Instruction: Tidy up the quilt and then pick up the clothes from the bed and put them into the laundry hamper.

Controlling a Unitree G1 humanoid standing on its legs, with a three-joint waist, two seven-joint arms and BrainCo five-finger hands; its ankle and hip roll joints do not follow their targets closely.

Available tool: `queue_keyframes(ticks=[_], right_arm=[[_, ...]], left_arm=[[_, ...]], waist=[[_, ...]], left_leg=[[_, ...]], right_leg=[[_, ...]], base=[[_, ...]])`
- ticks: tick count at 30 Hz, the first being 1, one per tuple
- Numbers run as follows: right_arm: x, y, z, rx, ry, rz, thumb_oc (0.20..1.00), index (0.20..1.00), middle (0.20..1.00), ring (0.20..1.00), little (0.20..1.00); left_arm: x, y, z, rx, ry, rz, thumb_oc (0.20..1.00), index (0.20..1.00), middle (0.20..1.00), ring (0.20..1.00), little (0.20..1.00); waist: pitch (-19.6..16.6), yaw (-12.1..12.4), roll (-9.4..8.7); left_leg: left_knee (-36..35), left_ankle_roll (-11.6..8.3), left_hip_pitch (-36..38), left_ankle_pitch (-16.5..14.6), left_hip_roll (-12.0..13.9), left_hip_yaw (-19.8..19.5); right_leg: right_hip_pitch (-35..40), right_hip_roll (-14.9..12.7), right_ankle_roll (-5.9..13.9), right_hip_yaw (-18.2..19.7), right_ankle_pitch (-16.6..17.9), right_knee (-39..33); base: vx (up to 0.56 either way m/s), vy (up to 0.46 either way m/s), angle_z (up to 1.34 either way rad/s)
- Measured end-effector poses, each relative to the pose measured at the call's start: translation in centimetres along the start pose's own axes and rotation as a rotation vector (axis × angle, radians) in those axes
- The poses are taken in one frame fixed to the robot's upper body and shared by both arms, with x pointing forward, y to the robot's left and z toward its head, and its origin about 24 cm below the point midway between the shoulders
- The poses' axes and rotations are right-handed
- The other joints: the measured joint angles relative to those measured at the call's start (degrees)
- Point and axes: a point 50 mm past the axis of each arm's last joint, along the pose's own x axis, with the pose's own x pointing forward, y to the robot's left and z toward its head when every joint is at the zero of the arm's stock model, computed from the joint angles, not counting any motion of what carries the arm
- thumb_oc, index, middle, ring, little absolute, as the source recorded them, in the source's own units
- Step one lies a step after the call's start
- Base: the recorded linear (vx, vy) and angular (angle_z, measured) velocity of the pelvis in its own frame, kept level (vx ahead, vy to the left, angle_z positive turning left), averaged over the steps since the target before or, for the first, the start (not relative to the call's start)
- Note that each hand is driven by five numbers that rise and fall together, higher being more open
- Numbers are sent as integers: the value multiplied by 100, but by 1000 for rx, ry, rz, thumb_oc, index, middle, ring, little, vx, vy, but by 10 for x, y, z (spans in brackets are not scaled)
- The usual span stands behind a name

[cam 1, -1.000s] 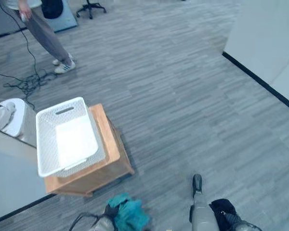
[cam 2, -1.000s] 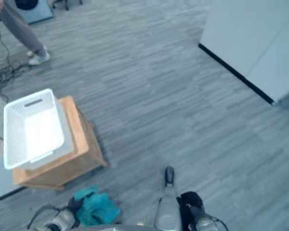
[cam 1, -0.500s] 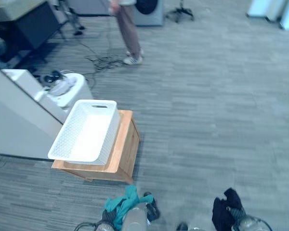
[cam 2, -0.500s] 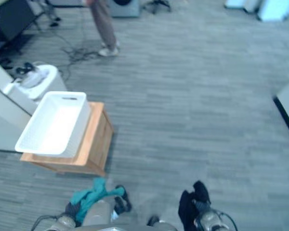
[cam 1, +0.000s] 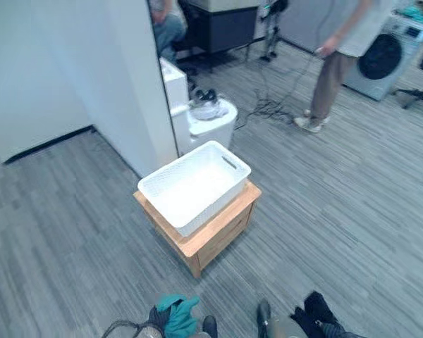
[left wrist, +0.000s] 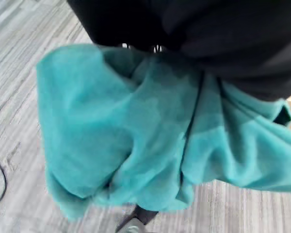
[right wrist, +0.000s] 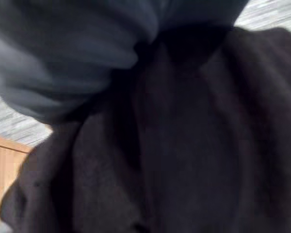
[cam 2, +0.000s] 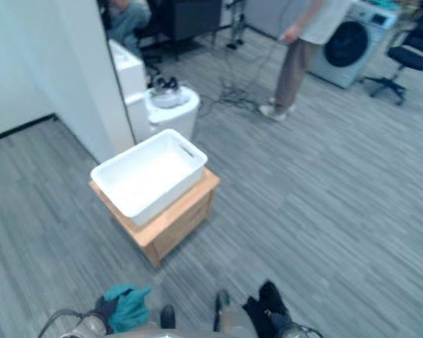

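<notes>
**Operator:** Ahead of the robot, head views first: where is the target?

**Technician:** The white laundry hamper (cam 1: 194, 184) sits on a wooden stand (cam 1: 218, 229), empty, beside a white partition wall (cam 1: 120, 77). Beyond the hamper stands a person (cam 1: 338, 56), with loose cables (cam 1: 268, 109) on the floor between the two. Well short of the hamper, at the frame's near edge, hang a teal garment (cam 1: 175, 315) on the robot's left and a black garment (cam 2: 264, 304) on its right. Judged status: both loads are in transit and no drop has been made.

**Operator:** Left wrist view?

**Technician:** The teal garment (left wrist: 136, 141) bunches under the left hand (left wrist: 223, 43), whose dark cover hides the fingers. The garment is held. Much cloth hangs loose, and a corner of the stand shows past it.

**Operator:** Right wrist view?

**Technician:** The black garment (right wrist: 184, 136) drapes over the right hand (right wrist: 63, 53); its fingers are buried, but the garment is held too. A corner of the stand shows here too.

**Operator:** Failure modes?

**Technician:** 1. A release short of the hamper drops cloth onto the floor or the stand. 2. Trailing folds may snag on the hamper rim and hang outside. 3. A grip may slip during the approach. 4. Contact with the hamper could shift it off the stand.
</notes>
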Motion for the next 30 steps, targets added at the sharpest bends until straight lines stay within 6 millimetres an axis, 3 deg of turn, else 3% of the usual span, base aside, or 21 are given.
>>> queue_keyframes(ticks=[1,2,3,4,5,6,7,9,10,12,15,16,17,18,19,20,21,22,25,26,30], right_arm=[[0,2,-4,-4,18,5,200,200,200,200,200],[0,-1,0,-26,15,-6,200,200,200,200,200],[0,-1,-2,-27,29,-5,200,200,200,200,200],[0,0,-3,-24,35,-4,200,200,200,200,200],[2,-6,4,-25,16,-23,200,200,200,200,200],[4,-22,16,-40,-26,-74,200,200,200,200,200],[5,-27,17,-42,-26,-93,200,200,200,200,200],[6,-43,32,-43,-58,-136,200,200,200,200,200],[6,-53,40,-42,-87,-159,200,200,200,200,200],[6,-63,41,-72,-97,-180,200,200,200,200,200],[4,-79,47,-84,-139,-212,200,200,200,200,200],[3,-87,47,-84,-158,-235,200,200,200,200,200],[2,-88,49,-69,-171,-240,200,200,200,200,200],[-8,-106,80,-56,-315,-281,200,200,200,200,200],[-14,-111,92,-60,-386,-303,200,200,200,200,200],[-27,-121,109,-93,-495,-344,200,200,200,200,200],[-36,-128,119,-104,-554,-371,200,200,200,200,200],[-59,-152,133,-130,-676,-487,200,200,200,200,200],[-79,-181,143,-200,-743,-627,200,200,200,200,200],[-81,-188,142,-226,-738,-655,200,200,200,200,200],[-137,-224,152,-249,-904,-883,200,200,200,200,200]], left_arm=[[0,0,-3,0,6,0,200,200,200,200,200],[-3,-9,-8,-17,21,-17,200,200,200,200,200],[-1,-5,-5,-39,12,-8,200,200,200,200,200],[1,5,5,-48,-14,18,200,200,200,200,200],[2,8,1,-57,4,35,200,200,200,200,200],[2,13,-1,-79,22,58,200,200,200,200,200],[3,15,2,-92,10,69,200,200,200,200,200],[2,14,6,-137,-15,68,200,200,200,200,200],[1,10,10,-178,-30,48,200,200,200,200,200],[0,-3,10,-216,-20,1,200,200,200,200,200],[-2,-14,4,-235,17,-44,200,200,200,200,200],[-2,-16,3,-241,17,-50,200,200,200,200,200],[-1,-13,5,-246,14,-47,200,200,200,200,200],[-2,-15,5,-226,9,-67,200,200,200,200,200],[-2,-13,1,-211,15,-68,200,200,200,200,200],[-1,-6,-2,-177,13,-56,200,200,200,200,200],[-1,-2,-6,-166,16,-49,200,200,200,200,200],[1,7,-3,-133,5,-32,200,200,200,200,200],[1,15,-14,-104,43,-11,200,200,200,200,200],[0,12,-20,-105,66,-17,200,200,200,200,200],[-16,-19,-65,-185,194,-67,200,200,200,200,200]], waist=[[7,110,-129],[71,211,-13],[110,252,-8],[170,254,-154],[189,324,-182],[266,326,-240],[281,316,-173],[343,383,-98],[356,335,104],[277,228,283],[126,184,347],[31,163,457],[45,144,401],[165,-38,547],[162,-152,528],[161,-394,346],[172,-449,289],[153,-587,85],[87,-637,-77],[76,-624,-69],[-129,-421,57]], left_leg=[[43,-100,67,-51,-12,-16],[676,-452,-218,-288,174,-305],[1648,-657,-727,-321,211,-307],[2317,-752,-1108,-237,227,-157],[2717,-833,-1411,105,297,79],[3299,-846,-1891,324,674,930],[3102,-820,-1868,303,843,1337],[1980,-795,-1632,293,932,1775],[918,-879,-1314,390,988,1879],[-229,-932,-930,567,1074,1973],[-190,-707,-643,642,914,1964],[-269,-509,-443,755,844,1957],[-281,-408,-403,726,778,1964],[-266,-230,-239,678,882,1950],[-244,-192,-164,702,896,1920],[-246,-113,-37,547,691,1778],[-285,-163,-25,463,602,1723],[-283,-154,-22,451,374,1638],[-255,-156,35,227,202,1433],[-267,-146,83,274,173,1430],[-281,-335,442,13,125,1341]], right_leg=[[68,-82,-184,-70,515,-25],[381,100,-398,-240,665,-148],[538,123,-452,-489,677,-364],[559,40,-599,-664,796,-466],[647,27,-727,-725,772,-506],[913,30,-939,-1090,877,-909],[1032,62,-954,-1232,889,-1141],[1325,155,-921,-1334,892,-1503],[1463,266,-866,-1503,915,-1515],[1628,452,-775,-1665,815,-1519],[1726,425,-621,-1775,689,-1402],[1684,438,-555,-1770,605,-1167],[1627,368,-490,-1747,500,-913],[749,271,-356,-1317,383,1011],[348,176,-223,-1128,153,1789],[0,122,-66,-600,-86,2093],[-78,116,-40,-299,-127,1877],[-98,2,2,133,-71,713],[-91,-36,134,343,310,-758],[-35,-49,140,401,460,-856],[647,-264,65,14,1132,-1492]], base=[[191,-316,133],[129,-309,104],[75,-236,126],[146,-197,99],[208,-113,87],[300,-30,75],[222,16,70],[391,136,38],[474,190,47],[334,175,44],[223,192,15],[184,209,9],[253,242,-11],[193,99,-10],[306,32,6],[233,-3,34],[193,-47,71],[113,-48,64],[131,-65,52],[199,-108,29],[155,-100,11]])
